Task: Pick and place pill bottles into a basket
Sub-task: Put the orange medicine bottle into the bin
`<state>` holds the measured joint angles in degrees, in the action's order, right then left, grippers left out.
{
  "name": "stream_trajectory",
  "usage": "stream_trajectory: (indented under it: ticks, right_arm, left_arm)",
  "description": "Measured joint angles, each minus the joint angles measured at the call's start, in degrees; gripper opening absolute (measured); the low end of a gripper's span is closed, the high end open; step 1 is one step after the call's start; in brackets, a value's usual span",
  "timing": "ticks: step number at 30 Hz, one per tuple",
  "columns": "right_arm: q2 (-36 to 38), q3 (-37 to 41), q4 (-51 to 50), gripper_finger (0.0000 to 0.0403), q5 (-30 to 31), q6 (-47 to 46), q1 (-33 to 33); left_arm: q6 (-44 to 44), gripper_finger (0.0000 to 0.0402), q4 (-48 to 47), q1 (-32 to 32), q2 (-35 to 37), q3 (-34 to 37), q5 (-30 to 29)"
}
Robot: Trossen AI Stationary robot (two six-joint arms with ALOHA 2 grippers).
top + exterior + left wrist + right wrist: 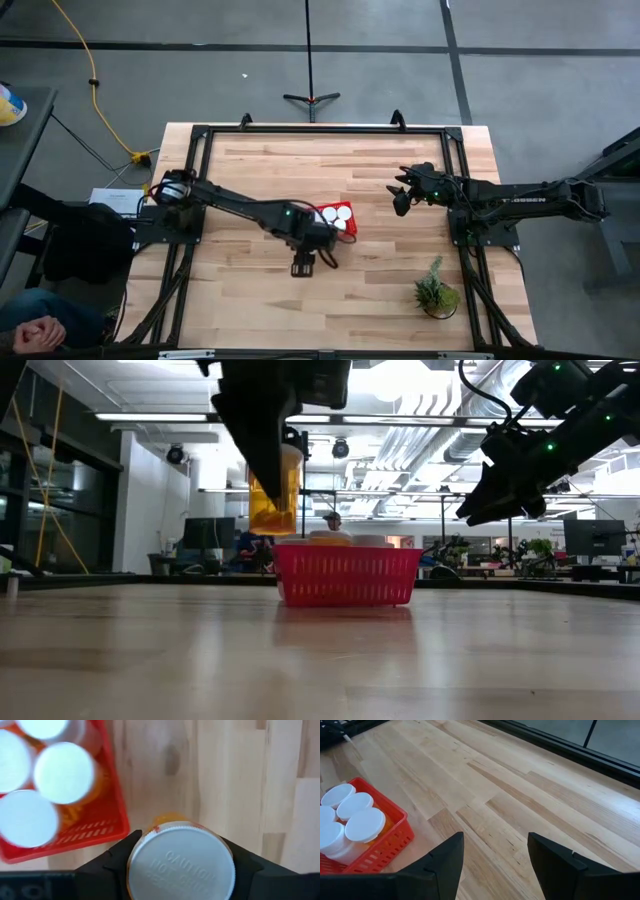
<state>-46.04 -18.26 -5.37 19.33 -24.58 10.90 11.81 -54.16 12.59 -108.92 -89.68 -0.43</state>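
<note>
My left gripper hangs near the table's middle, just toward the near edge from the red latticed basket, and is shut on one orange pill bottle with a white cap. Several white-capped pill bottles stand upright inside the basket. In the low view the held bottle hangs beside the basket, above its rim. My right gripper waits open above the table to the basket's right, with nothing between its fingers. My left gripper pinches the pill bottle at its white cap, one finger on each of two opposite sides. The fingers come from above, pointing steeply down. The bottle hangs roughly upright below them, cap up, lifted clear of the table.
A small green potted plant stands near the table's front right corner. A black frame runs around the tabletop. Bare wood lies left of and in front of the basket. A person's hands show off the table at the lower left.
</note>
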Motion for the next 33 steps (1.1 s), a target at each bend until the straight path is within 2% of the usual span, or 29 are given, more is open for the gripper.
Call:
stream_trajectory:
  ticks: [5, 11, 14, 20, 26, 30, 33]
  right_arm:
    - [0.0, 0.0, 0.0, 0.0211, 0.0, 0.0, 0.0]
    - [0.0, 0.0, 0.0, 0.0211, 0.0, -0.1, 0.0]
    - [0.0, 0.0, 0.0, 0.0211, 0.0, -0.7, 0.0]
    - [0.0, 0.0, 0.0, 0.0211, 0.0, -0.7, 0.0]
    - [0.0, 0.0, -0.4, 0.0211, 0.0, -0.7, 0.0]
    - [0.0, 0.0, -0.9, 0.0211, 0.0, -0.9, 0.0]
    - [0.0, 0.0, -1.3, 0.0211, 0.0, -1.0, 0.0]
  left_arm:
    - [0.0, 0.0263, -0.6, -1.7, 0.0, -0.9, 0.0]
    - [0.0, 0.0243, -0.7, -3.1, 0.0, -0.9, 0.0]
    - [-0.1, 0.0244, -0.7, -3.7, 0.0, -0.9, 0.0]
    - [-2.5, 0.0272, -0.9, -3.8, 0.0, -0.9, -0.2]
    - [-2.6, 0.0244, -0.9, -4.3, 0.0, -0.9, -0.1]
    - [-2.6, 0.0244, -0.9, -4.8, 0.0, -0.9, -0.1]
    - [-2.6, 0.026, -0.9, -4.8, 0.0, -0.9, -0.1]
